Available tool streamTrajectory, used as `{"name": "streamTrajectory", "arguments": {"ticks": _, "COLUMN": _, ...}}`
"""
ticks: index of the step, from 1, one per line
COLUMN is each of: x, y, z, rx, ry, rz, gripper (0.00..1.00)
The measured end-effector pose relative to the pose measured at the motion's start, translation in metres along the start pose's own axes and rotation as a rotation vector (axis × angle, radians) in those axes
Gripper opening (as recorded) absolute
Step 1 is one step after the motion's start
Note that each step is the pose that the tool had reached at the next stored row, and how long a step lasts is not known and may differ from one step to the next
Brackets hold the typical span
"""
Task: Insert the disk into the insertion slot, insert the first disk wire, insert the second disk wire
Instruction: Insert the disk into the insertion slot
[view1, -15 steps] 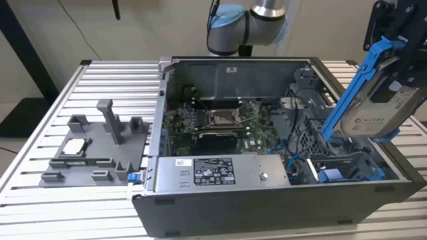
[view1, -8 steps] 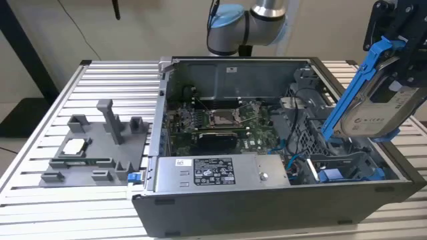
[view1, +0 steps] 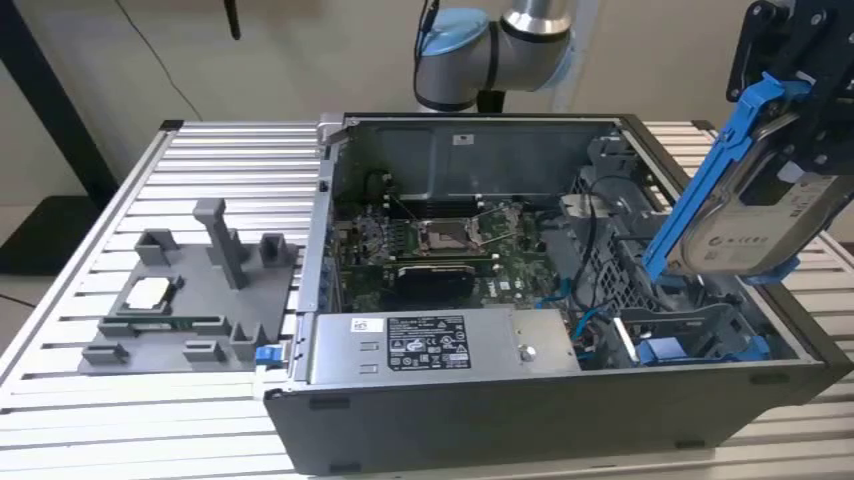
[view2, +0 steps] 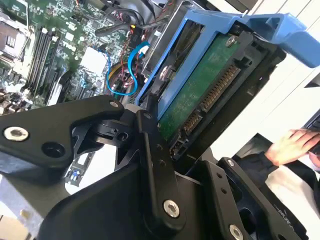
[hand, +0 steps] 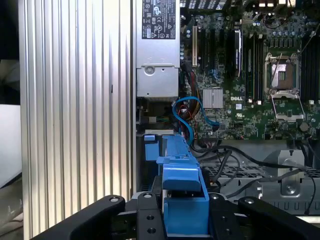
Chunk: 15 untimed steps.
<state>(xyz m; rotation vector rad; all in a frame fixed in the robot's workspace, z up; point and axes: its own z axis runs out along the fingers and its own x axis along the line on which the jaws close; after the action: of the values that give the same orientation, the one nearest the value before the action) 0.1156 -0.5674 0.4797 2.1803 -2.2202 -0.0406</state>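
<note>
I see the gripper (view1: 797, 120) clamped on the disk (view1: 750, 228), which hangs tilted in the air. It is above the open computer case (view1: 534, 425), at the exterior view's right end, not yet inserted.

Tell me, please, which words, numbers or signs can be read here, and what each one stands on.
White label on the disk: print too small to read.
Printed label on the power-supply box: print too small to read.
Small sticker on the case's back wall: too small to read.
</note>
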Motion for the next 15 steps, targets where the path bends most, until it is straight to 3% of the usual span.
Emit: {"name": "streamTrajectory", "arguments": {"ticks": 15, "x": 0.0028, "y": -0.0037, "z": 0.0151, "rx": 0.0000, "ry": -0.0001, "rz": 0.000, "gripper": 0.33}}
